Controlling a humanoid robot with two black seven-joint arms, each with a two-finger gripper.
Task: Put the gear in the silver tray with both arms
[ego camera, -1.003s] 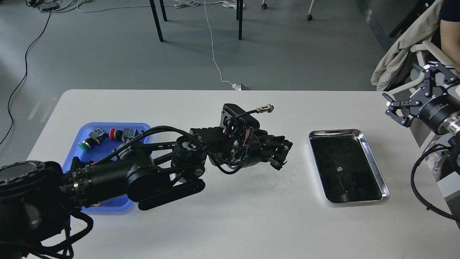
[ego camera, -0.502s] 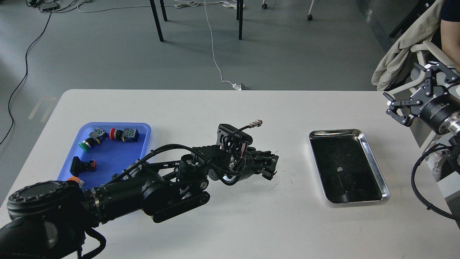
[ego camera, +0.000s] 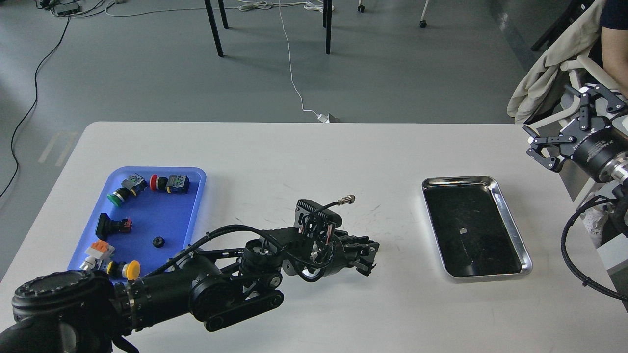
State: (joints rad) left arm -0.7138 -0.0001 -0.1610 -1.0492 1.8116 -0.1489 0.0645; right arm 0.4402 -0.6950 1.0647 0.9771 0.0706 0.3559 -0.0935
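Note:
The silver tray (ego camera: 483, 245) lies on the right of the white table, with nothing in it but a small pale fleck. A small black gear (ego camera: 157, 241) lies in the blue tray (ego camera: 147, 215) at the left. My left gripper (ego camera: 368, 256) hangs low over the table's middle, between the two trays. It is dark and its fingers cannot be told apart, so anything it may hold is hidden. My right gripper (ego camera: 545, 110) is open and empty, raised beyond the table's right edge, above and right of the silver tray.
The blue tray also holds a green push button (ego camera: 116, 197), a red one (ego camera: 154, 182), a yellow one (ego camera: 131, 269) and a black switch (ego camera: 108, 225). A chair with a beige coat (ego camera: 544, 73) stands at the far right. Table legs and cables are on the floor behind.
My left arm has dropped and drawn back toward the near edge, uncovering the blue tray and the gear in it. My right gripper has barely moved.

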